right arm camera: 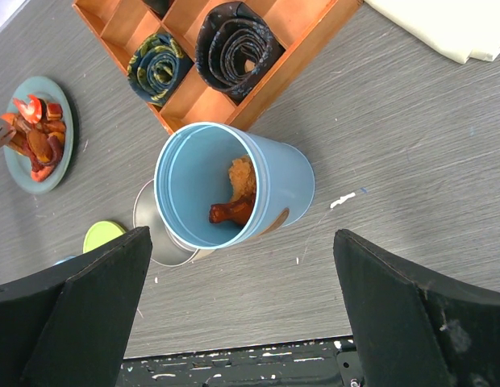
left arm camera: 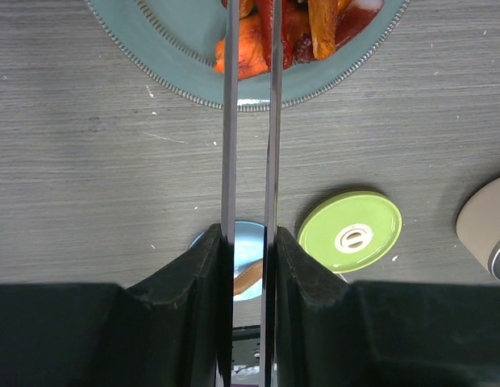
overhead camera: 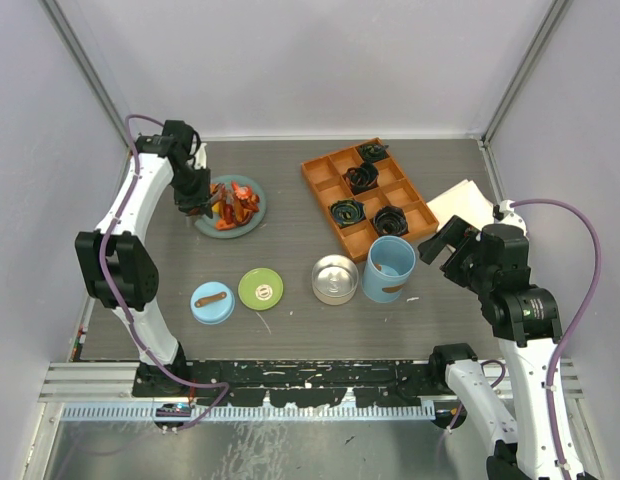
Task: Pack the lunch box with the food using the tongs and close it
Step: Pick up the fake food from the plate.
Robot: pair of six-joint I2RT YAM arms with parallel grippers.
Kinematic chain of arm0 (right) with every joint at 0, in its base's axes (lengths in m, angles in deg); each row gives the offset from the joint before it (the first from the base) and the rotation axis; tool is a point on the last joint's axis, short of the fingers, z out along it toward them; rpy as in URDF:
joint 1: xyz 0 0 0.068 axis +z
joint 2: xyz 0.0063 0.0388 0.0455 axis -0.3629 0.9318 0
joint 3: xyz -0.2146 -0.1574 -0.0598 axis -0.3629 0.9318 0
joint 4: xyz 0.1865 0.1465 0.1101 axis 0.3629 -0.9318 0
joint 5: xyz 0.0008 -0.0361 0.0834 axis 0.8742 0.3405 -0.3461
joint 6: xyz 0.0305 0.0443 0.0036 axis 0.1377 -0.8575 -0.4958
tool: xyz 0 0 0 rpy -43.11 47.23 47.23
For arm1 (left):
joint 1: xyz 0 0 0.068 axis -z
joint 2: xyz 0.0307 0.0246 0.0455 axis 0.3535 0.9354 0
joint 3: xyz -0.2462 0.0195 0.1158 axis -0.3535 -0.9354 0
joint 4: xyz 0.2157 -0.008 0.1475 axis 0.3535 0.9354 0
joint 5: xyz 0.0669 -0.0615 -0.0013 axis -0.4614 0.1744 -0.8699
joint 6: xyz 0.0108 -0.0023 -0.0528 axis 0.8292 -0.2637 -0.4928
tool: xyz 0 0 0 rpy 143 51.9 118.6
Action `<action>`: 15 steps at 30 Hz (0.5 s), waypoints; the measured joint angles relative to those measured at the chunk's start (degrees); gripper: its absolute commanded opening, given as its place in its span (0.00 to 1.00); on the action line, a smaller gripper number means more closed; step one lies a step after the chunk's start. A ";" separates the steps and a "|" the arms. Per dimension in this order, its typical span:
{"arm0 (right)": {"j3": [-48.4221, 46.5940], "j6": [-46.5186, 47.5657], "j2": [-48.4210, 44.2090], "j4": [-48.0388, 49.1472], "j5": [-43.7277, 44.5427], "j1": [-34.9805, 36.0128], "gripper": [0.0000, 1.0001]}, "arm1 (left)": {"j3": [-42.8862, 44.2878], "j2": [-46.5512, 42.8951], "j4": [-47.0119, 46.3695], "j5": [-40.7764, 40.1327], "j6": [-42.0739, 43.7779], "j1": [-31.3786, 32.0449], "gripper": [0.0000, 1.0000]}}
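Observation:
My left gripper (left arm camera: pixel 250 242) is shut on the grey tongs (left arm camera: pixel 229 121), whose two arms run nearly parallel between my fingers. Their tips reach into the food (left arm camera: pixel 250 48), orange and red chunks piled on the teal plate (left arm camera: pixel 177 48). From above, the left gripper (overhead camera: pixel 195 195) hangs at the plate's left edge. The light-blue cylinder (right arm camera: pixel 282 177) stands open with two brown-orange pieces (right arm camera: pixel 234 205) inside. Beside it sits the open steel tin (overhead camera: pixel 334 278). The green lid (overhead camera: pixel 260 288) and blue lid (overhead camera: pixel 212 302) lie flat on the table. My right gripper (right arm camera: pixel 242 238) is open, near the cylinder.
An orange compartment tray (overhead camera: pixel 320 175) of black coils sits behind the cylinder. A white cloth (overhead camera: pixel 465 205) lies at the right wall. Walls close in the table on three sides.

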 measured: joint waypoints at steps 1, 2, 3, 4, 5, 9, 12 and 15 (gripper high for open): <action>0.00 0.00 0.00 0.00 -0.02 0.00 1.00 | 0.00 -0.07 0.00 -0.07 0.02 0.00 0.14; 0.00 -0.02 0.00 -0.02 -0.11 0.00 1.00 | 0.00 -0.15 0.02 -0.11 0.00 0.00 0.14; 0.00 -0.02 0.00 -0.02 -0.13 0.00 1.00 | 0.00 -0.20 0.04 -0.20 0.00 0.00 0.14; 0.00 -0.02 0.00 -0.02 -0.15 0.00 1.00 | 0.00 -0.31 0.07 -0.33 0.00 0.00 0.14; 0.00 -0.02 -0.02 -0.02 -0.15 0.00 1.00 | 0.00 -0.44 0.09 -0.50 0.02 0.00 0.14; 0.00 -0.02 -0.02 -0.02 -0.17 0.00 1.00 | 0.07 -0.92 0.81 -1.57 0.00 0.00 0.13; 0.00 -0.02 -0.04 -0.02 -0.17 0.00 1.00 | 0.07 -1.33 1.27 -2.38 0.00 0.00 0.13; 0.00 -0.02 -0.13 -0.02 -0.20 0.00 1.00 | 0.07 -1.88 1.64 -2.97 0.00 0.00 0.13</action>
